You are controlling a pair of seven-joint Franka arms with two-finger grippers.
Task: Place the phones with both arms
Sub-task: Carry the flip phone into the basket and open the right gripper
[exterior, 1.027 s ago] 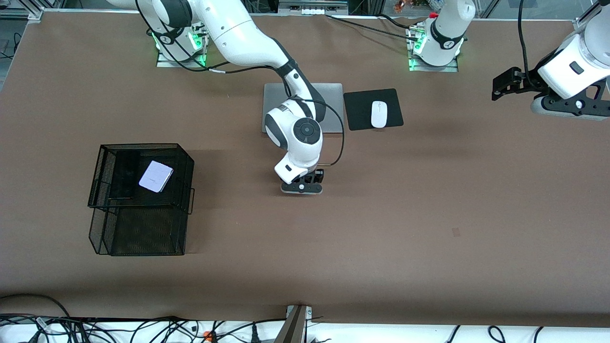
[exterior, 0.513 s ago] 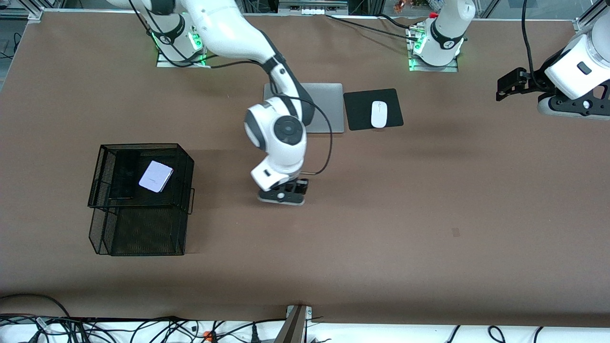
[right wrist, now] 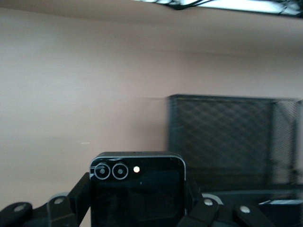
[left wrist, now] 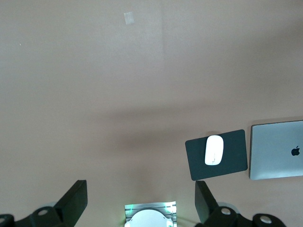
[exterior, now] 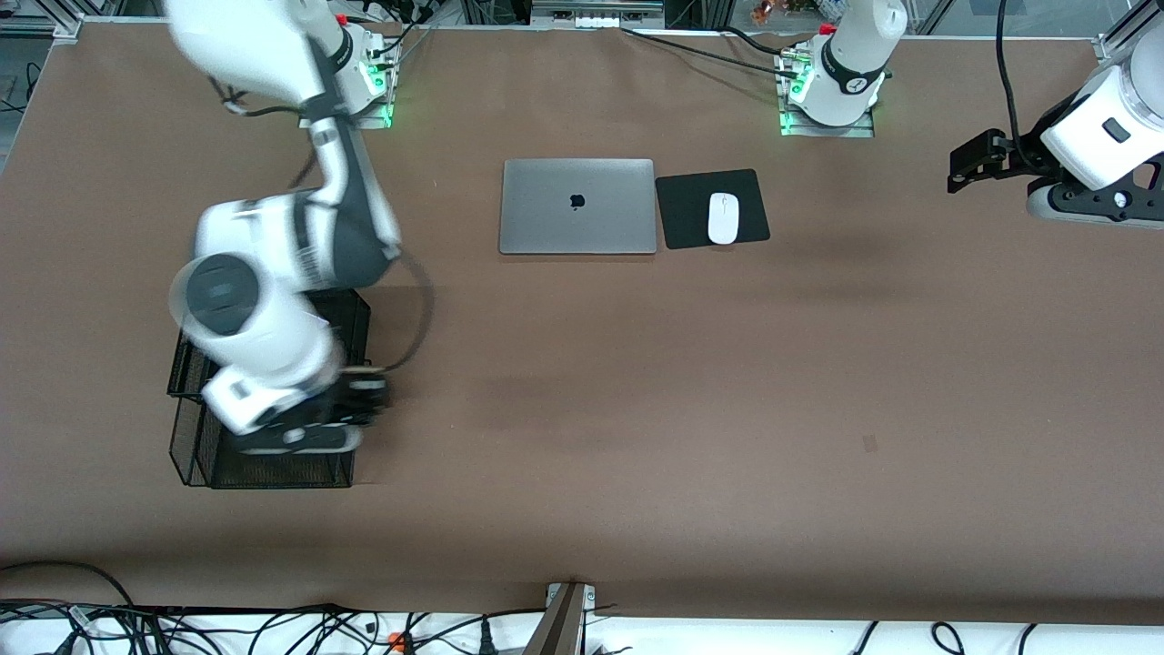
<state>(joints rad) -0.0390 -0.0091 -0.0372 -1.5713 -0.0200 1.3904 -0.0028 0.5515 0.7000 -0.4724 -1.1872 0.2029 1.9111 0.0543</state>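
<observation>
In the right wrist view my right gripper (right wrist: 137,201) is shut on a small squarish black phone (right wrist: 137,189), whose two camera rings face the lens. The front view shows the right gripper (exterior: 350,405) blurred, over the edge of the black mesh basket (exterior: 273,468) at the right arm's end of the table. The right arm covers most of the basket's top, and the phone itself is hidden there. The basket's mesh wall (right wrist: 222,137) stands close beside the held phone. My left gripper (exterior: 968,168) hangs open and empty (left wrist: 137,201) over the left arm's end of the table, where that arm waits.
A closed grey laptop (exterior: 577,206) lies at mid-table near the bases. Beside it, a white mouse (exterior: 723,218) rests on a black pad (exterior: 691,214). The left wrist view shows the mouse (left wrist: 214,150) and the laptop (left wrist: 277,151) too. Cables run along the table's near edge.
The right arm has swung from the table's middle to the mesh basket, carrying the black phone and uncovering the laptop. The left arm has barely moved.
</observation>
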